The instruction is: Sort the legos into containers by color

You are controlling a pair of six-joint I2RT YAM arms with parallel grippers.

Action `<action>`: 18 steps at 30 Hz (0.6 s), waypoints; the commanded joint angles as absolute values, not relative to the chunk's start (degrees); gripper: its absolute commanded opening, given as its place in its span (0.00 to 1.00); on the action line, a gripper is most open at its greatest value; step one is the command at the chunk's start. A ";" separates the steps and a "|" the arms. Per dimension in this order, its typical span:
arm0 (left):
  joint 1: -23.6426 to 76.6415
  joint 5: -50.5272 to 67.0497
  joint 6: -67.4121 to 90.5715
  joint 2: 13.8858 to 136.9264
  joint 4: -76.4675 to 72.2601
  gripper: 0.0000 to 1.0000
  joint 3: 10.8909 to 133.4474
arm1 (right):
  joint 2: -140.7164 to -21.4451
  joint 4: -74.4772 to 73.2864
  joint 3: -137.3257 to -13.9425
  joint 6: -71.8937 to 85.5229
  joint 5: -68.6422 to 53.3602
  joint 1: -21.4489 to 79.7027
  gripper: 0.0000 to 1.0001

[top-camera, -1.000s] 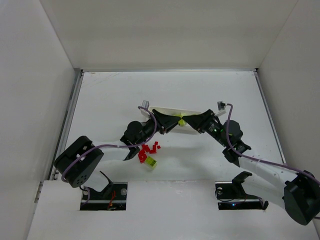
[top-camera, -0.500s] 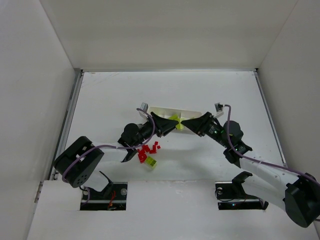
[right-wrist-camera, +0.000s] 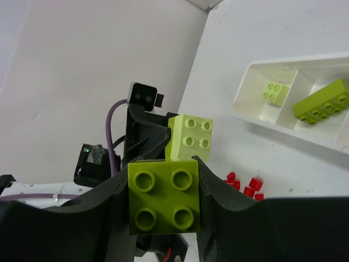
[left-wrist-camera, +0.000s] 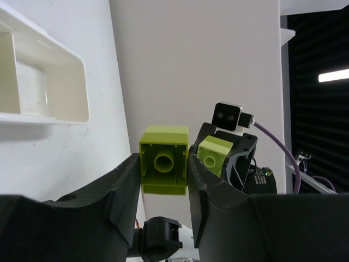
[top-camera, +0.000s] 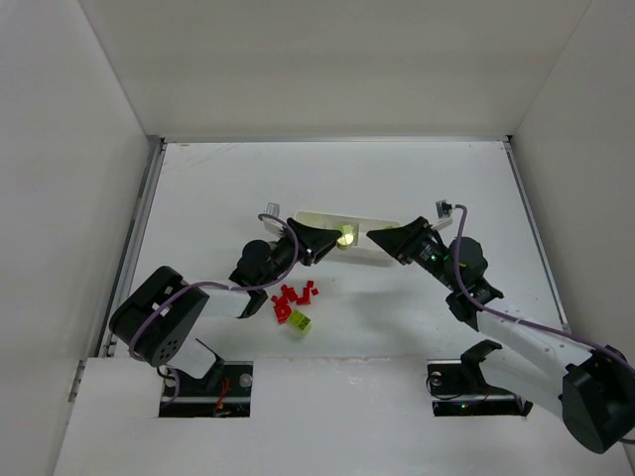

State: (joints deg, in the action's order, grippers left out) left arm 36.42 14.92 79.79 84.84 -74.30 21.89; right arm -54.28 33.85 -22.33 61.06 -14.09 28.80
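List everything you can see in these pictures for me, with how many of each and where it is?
table: one, white, walled on three sides
tray: one, white, divided, mid-table
red bricks: a cluster, too tiny to count surely, on the table in front of the tray
small lime brick: one, in a tray compartment
long lime brick: one, in the next compartment
loose lime brick: one, on the table beside the red cluster
left-held lime brick: one, gripped in the left arm's jaws
right-held lime brick: one, gripped in the right arm's jaws
left arm: one, black and white, reaching to the tray
right arm: one, same colours, facing it
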 commanded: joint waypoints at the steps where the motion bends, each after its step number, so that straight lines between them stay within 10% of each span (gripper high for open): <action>1: 37.57 15.38 79.28 84.64 -86.75 0.13 24.17 | -55.45 38.05 -23.20 60.21 -14.15 28.96 0.31; 18: 39.33 16.17 80.95 79.37 -86.92 0.13 23.64 | -56.16 38.93 -22.94 60.56 -14.59 31.06 0.40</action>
State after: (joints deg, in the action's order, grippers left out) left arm 38.59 15.05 80.49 81.06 -73.89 22.00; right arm -56.40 34.72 -22.33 61.08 -14.11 29.58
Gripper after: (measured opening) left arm 0.329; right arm 0.430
